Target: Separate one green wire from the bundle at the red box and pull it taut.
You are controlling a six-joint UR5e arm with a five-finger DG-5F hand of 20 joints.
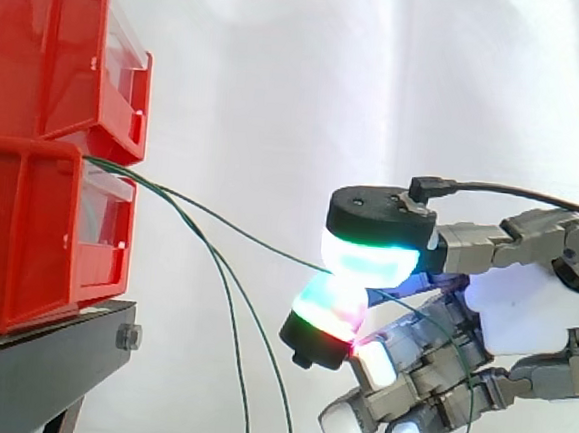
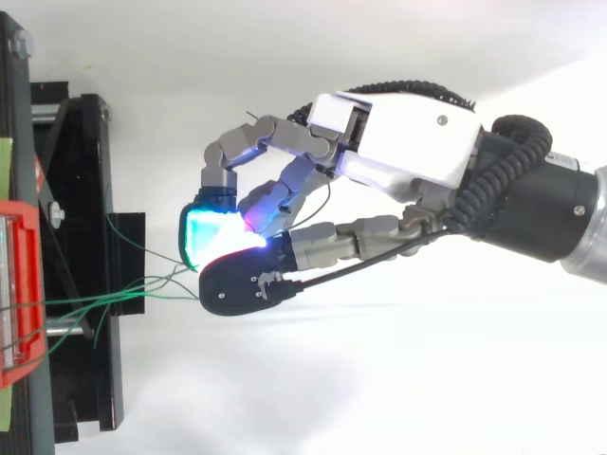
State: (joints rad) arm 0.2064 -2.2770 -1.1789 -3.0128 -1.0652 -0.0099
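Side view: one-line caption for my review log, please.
Hand pinches one green wire between glowing pads, drawn nearly straight from the red bins; other wires hang slack.

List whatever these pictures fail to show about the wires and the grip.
Side view: where the green wire starts, hidden by the red bins.
Side view: lower ends of the loose wires, cut off by the bottom edge.
Top view: the pinch point, washed out by glow from the hand.

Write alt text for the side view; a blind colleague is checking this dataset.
A robot hand pinches one green wire between two glowing pads; the wire runs almost straight to two stacked red bins at left. Other green wires hang slack from the bins, which sit on a black stand.
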